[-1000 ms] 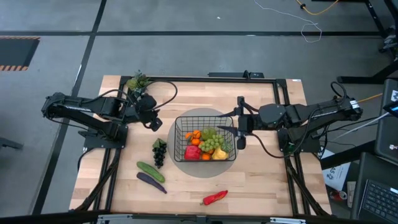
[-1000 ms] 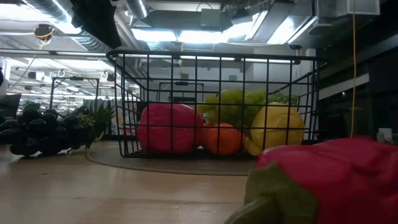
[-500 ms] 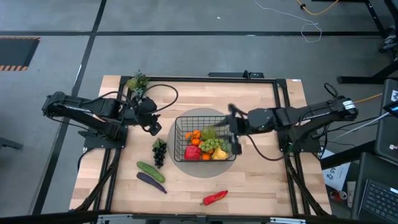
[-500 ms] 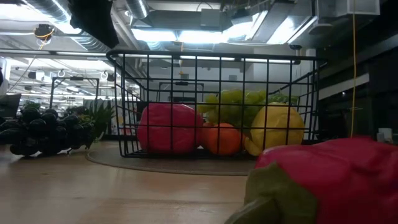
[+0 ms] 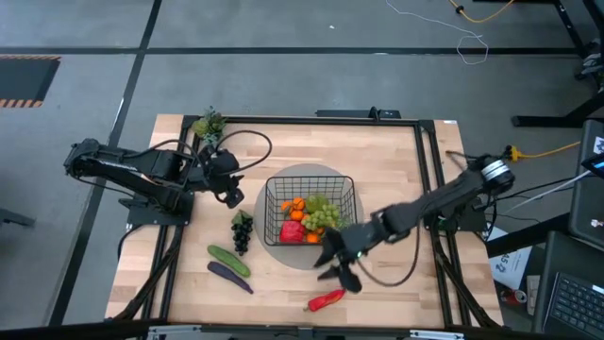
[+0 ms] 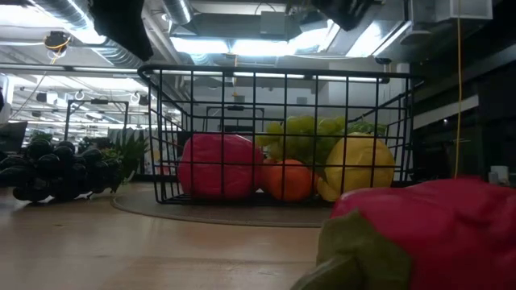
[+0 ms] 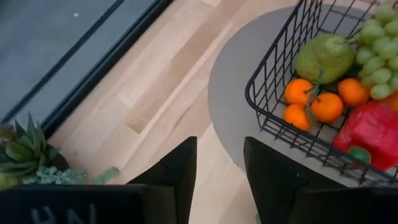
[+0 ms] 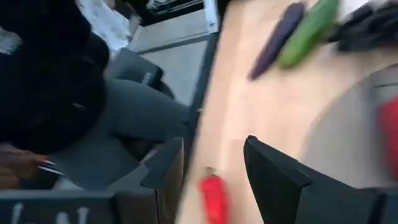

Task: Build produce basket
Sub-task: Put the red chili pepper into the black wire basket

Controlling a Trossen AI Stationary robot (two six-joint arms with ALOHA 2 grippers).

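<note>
While the basket (image 5: 310,212) on its round mat already holds several fruits, you still have four pieces outside; the right gripper (image 5: 338,269), fingers apart and empty, hovers near the red pepper (image 5: 326,300).

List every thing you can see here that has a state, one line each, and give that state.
basket: upright on the mat, partly filled
apple: in the basket
green grapes: in the basket
dark grapes: on the table, outside the basket
cucumber: on the table
eggplant: on the table
pepper: on the table
left gripper: open, empty
right gripper: open, empty, above the pepper
</note>
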